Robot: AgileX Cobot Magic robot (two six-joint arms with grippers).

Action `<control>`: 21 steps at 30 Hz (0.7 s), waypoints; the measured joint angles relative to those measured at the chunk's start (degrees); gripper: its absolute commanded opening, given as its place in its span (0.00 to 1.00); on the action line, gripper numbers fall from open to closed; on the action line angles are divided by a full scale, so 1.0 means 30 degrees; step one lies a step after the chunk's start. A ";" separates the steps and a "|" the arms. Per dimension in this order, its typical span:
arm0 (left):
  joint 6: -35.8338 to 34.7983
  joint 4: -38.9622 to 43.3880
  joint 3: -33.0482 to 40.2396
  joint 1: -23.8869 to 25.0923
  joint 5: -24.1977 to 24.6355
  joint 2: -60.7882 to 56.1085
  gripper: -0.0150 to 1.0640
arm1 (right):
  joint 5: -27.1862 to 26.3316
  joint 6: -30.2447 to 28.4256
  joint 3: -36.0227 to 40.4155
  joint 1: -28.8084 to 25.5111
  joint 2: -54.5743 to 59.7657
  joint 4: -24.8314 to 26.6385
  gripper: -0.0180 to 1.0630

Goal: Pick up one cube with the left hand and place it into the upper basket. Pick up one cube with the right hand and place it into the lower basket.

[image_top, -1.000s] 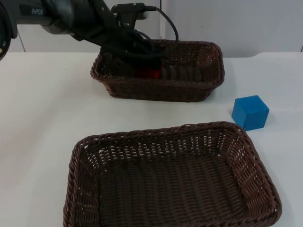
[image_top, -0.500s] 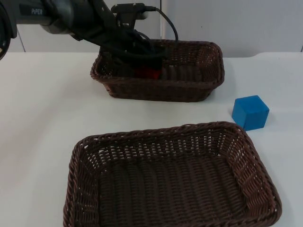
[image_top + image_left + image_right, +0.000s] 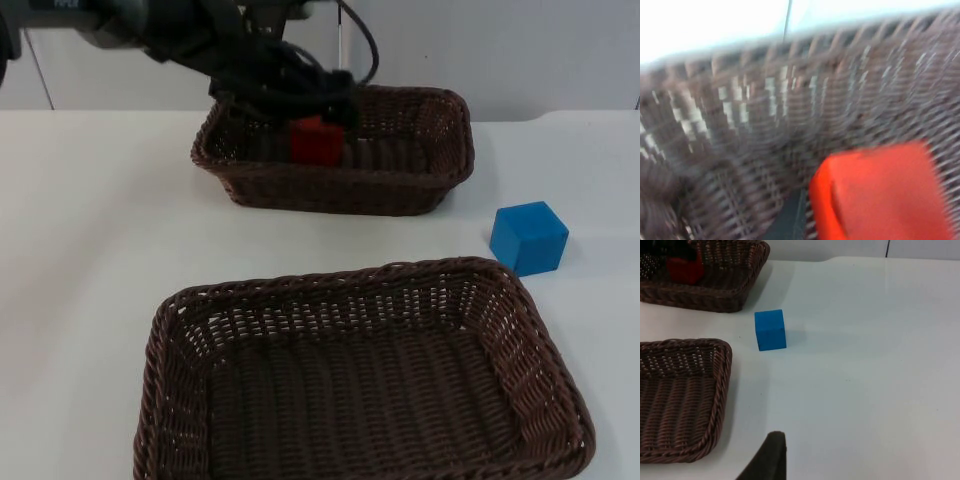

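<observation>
Left gripper [image 3: 322,100] over upper basket [image 3: 440,150], red cube [image 3: 317,140] inside for delivery; jaws' state unclear; blue cube [image 3: 529,237] awaits right arm

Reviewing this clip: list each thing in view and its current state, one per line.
red cube: lying inside the upper basket.
upper basket: holds the red cube.
blue cube: on the table, beside the lower basket, untouched.
lower basket: nothing in it.
left gripper: above the red cube, over the upper basket.
right gripper: waiting above the table.
</observation>
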 measured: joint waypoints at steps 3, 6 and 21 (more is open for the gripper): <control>0.0000 0.0138 0.0000 0.0000 0.0494 -0.1379 0.84 | 0.0000 0.0000 0.0000 0.0000 0.0000 0.0000 0.99; 0.0000 0.0311 0.0000 0.0000 0.1109 -0.2386 0.84 | 0.0000 0.0000 0.0000 0.0000 0.0000 0.0000 0.99; -0.2094 0.2608 0.0000 0.0000 0.3568 -0.6442 0.84 | 0.0000 0.0000 0.0000 0.0000 0.0000 0.0000 0.99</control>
